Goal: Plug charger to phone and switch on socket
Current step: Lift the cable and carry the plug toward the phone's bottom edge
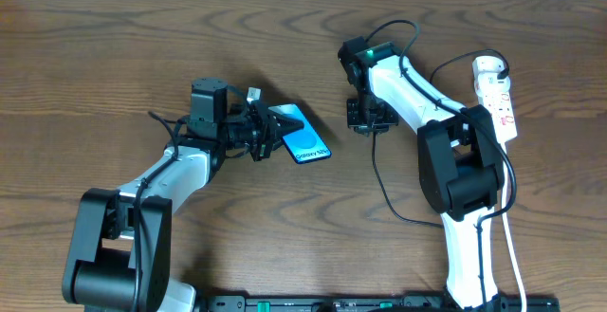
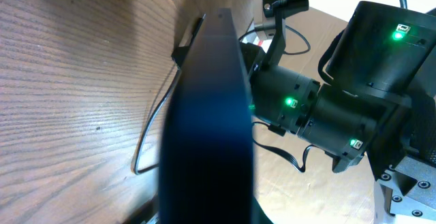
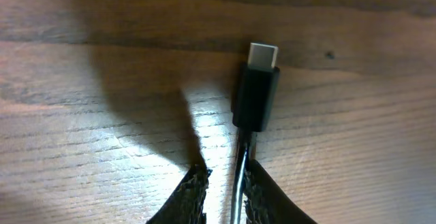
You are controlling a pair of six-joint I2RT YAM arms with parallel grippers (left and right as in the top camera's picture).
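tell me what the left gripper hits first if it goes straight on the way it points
Probably the right gripper: the left gripper, jaws shut on the phone, points straight at it, the phone's far end leading; depth is unclear.

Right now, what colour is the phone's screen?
Bright blue on the slim black-edged phone, best seen overhead.
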